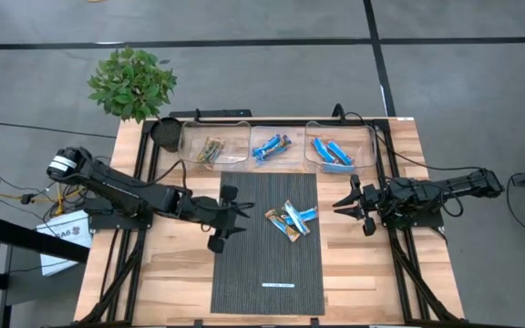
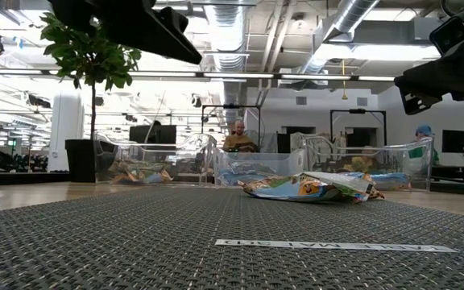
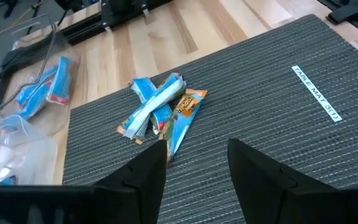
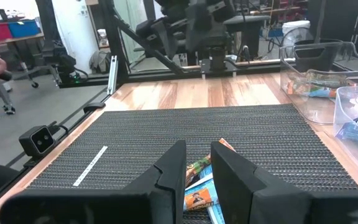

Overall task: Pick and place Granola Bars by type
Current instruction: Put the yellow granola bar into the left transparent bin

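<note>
A small heap of bars (image 1: 291, 220) lies on the dark mat (image 1: 244, 273), toward its right edge and a little past its middle. Bare mat lies open on every side of the heap but the right, with the widest free stretch toward the white strip (image 1: 278, 285) near the front edge.

At the tabletop's (image 1: 363, 273) far edge stand three clear bins, each holding sorted bars: tan ones in the left bin (image 1: 212, 146), blue-and-orange ones in the middle bin (image 1: 274, 146), bright blue ones in the right bin (image 1: 340, 150). A dark cup (image 1: 166, 133) sits beside the left bin, and a plant (image 1: 132, 84) stands off the corner.

The left gripper (image 1: 241, 219) hovers over the mat's left part, near the heap but apart from it, fingers (image 3: 138, 177) partly open and empty. The right gripper (image 1: 346, 202) hangs just off the mat's right edge, fingers (image 4: 173, 171) a narrow gap apart, holding nothing.

The left wrist view separates the heap: a pale blue bar lies across another blue one, with an orange-printed one beside them. The low view flattens it into one crumpled mass and cuts both arms off at the top. The lowest bars in the heap are hidden, so their count is unclear.
</note>
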